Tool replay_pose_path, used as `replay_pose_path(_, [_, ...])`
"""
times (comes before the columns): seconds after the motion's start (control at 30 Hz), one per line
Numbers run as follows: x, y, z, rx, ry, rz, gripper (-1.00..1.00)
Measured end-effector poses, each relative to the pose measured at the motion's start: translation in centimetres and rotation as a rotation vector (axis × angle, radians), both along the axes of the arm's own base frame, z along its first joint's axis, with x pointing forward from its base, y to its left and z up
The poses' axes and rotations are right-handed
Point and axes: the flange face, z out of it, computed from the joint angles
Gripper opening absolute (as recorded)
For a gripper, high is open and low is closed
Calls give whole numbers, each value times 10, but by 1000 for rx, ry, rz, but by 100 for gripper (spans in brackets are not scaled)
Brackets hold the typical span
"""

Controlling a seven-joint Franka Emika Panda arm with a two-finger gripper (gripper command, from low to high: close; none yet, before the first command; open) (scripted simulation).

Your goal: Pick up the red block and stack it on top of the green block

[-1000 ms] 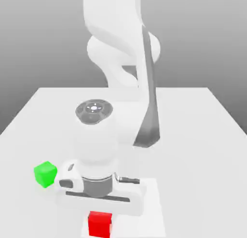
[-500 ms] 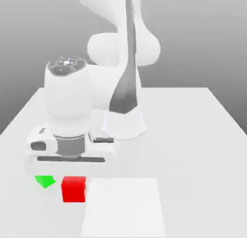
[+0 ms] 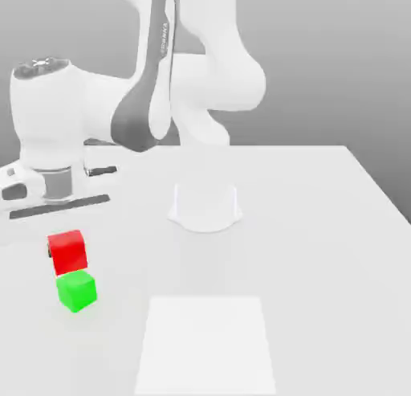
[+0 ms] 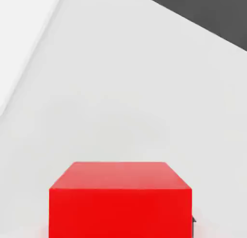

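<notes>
Red block [image 3: 67,251] — clamped in the end effector [image 3: 66,256] — sits right above green block [image 3: 77,291], beside a pale square mat [image 3: 205,346].

The red block [image 3: 67,251] sits directly above the green block [image 3: 77,291], toward the exterior view's left side of the table [image 3: 321,226]. Above the red block hangs the arm's hand [image 3: 48,185]. The arm's base [image 3: 205,206] stands behind the blocks, further toward the exterior view's right, mid-table
</notes>
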Motion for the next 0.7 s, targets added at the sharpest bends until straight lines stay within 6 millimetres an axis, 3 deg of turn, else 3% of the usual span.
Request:
replay_pose_path(0.13, [-22, -8, -6, 36, -3, 104, -100])
replay_pose_path(0.7, [-24, -9, -70, 40, -5, 116, -100])
